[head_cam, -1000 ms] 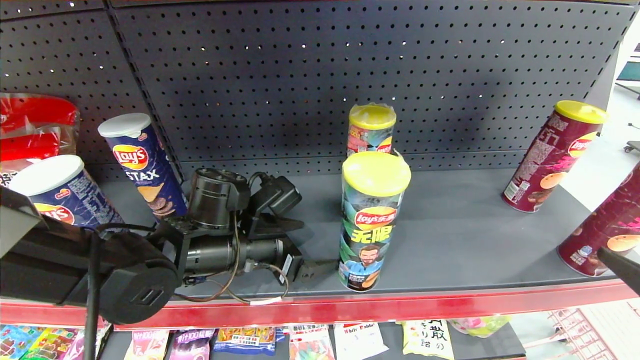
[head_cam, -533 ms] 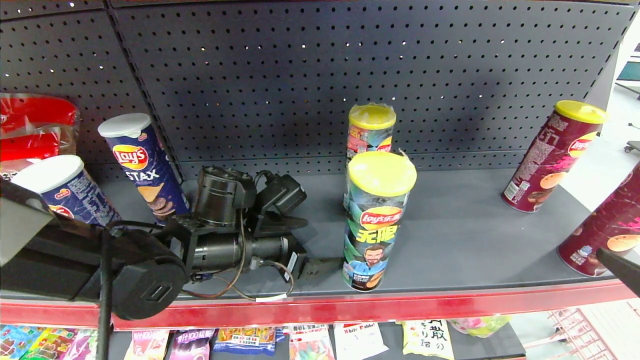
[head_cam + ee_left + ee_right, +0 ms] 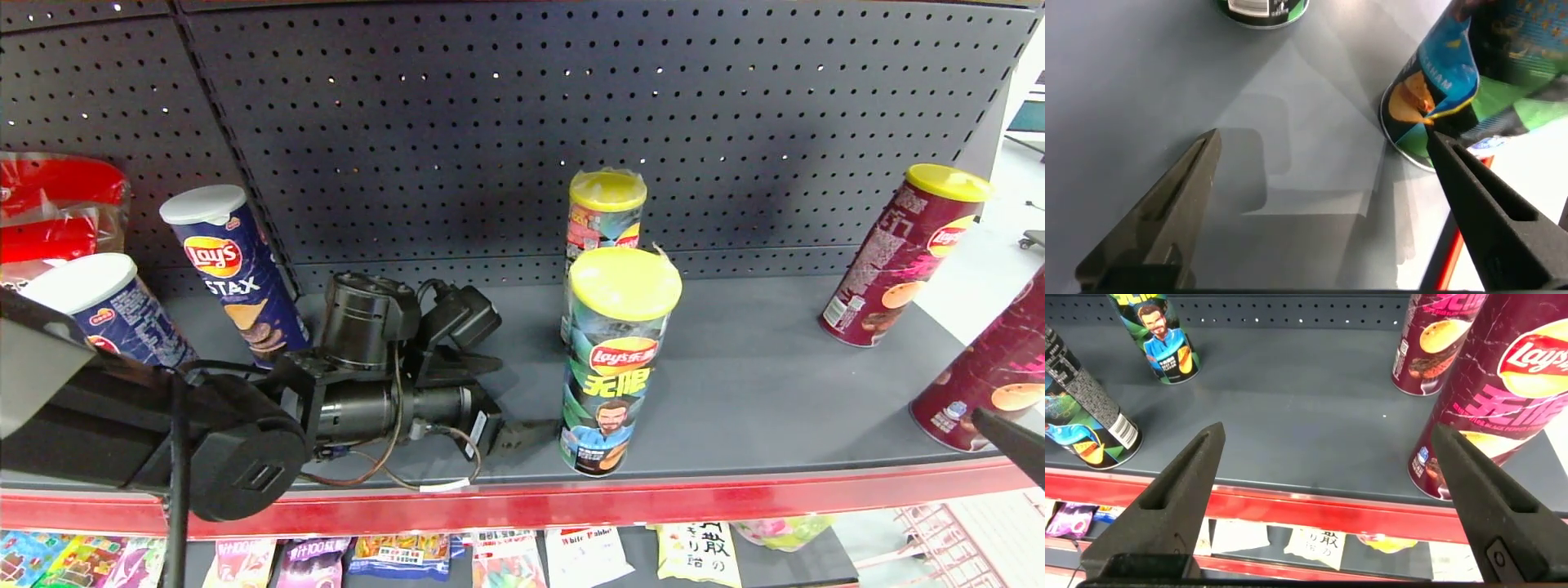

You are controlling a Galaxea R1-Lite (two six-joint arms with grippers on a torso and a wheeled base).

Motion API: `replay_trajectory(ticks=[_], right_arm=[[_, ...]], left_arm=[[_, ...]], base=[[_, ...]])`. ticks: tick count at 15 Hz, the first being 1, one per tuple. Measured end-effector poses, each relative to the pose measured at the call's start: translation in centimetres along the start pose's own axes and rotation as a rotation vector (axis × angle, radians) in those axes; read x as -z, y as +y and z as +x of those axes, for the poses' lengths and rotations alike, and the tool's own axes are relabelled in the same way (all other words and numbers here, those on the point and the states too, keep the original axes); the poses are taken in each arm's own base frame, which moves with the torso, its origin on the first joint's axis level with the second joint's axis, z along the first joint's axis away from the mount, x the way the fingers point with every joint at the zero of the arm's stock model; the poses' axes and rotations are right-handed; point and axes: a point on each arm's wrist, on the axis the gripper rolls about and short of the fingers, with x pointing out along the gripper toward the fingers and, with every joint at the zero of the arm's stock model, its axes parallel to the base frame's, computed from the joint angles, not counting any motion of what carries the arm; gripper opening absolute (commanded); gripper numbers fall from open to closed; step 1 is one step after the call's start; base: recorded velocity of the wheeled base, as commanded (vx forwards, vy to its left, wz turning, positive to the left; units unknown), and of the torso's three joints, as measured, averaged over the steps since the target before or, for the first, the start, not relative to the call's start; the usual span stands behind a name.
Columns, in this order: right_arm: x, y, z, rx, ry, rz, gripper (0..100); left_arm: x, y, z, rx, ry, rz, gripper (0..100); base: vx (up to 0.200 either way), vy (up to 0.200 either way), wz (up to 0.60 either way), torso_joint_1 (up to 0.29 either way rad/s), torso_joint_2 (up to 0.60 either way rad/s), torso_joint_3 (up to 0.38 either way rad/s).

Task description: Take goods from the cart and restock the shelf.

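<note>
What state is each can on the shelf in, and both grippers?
Front green can: upright, yellow lid on.
Rear green can: upright, yellow lid on.
Rear blue can: upright, white lid on.
Front blue can: upright, white lid on.
Rear maroon can: upright, yellow lid on.
Front maroon can: upright.
Left gripper: open, empty.
Right gripper: open, empty.

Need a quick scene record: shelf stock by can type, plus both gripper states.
shelf: grey deck, red front lip
front green can: upright, mid-shelf near the lip
rear green can: upright, directly behind it
blue cans: two, left end
maroon cans: two, right end
left gripper: open, low beside front green can
right gripper: open, empty, near maroon cans
</note>
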Motion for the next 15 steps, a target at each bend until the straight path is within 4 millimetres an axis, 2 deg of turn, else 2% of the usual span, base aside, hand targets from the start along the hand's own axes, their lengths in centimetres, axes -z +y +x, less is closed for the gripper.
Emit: replay_trajectory(ticks=[2,5,10,15], right_arm=[[0.4,0.0,-0.1,-0.001,0.009,-0.001,100],[1.4,0.0,-0.3,-0.001,0.027,-0.008,100],[2.6,0.0,-1.2,0.012,0.085,-0.018,100],[3.0,-0.2,-3.6,0.076,0.126,-0.022,100]], left_arm=[[0.5,0.4,-1.2,-0.03,0.007,-0.015,100],[1.5,0.1,-5.1,-0.069,0.01,-0.037,100],[3.9,-3.3,-12.7,-0.107,0.024,-0.056,100],[6.0,-7.1,-20.9,-0.212,0.101,-0.159,100]], base=[[0.0,0.0,0.0,0.0,0.0,0.0],[0.0,0.0,0.0,0.0,0.0,0.0],[0.0,0.0,0.0,0.0,0.0,0.0],[0.0,0.0,0.0,0.0,0.0,0.0]])
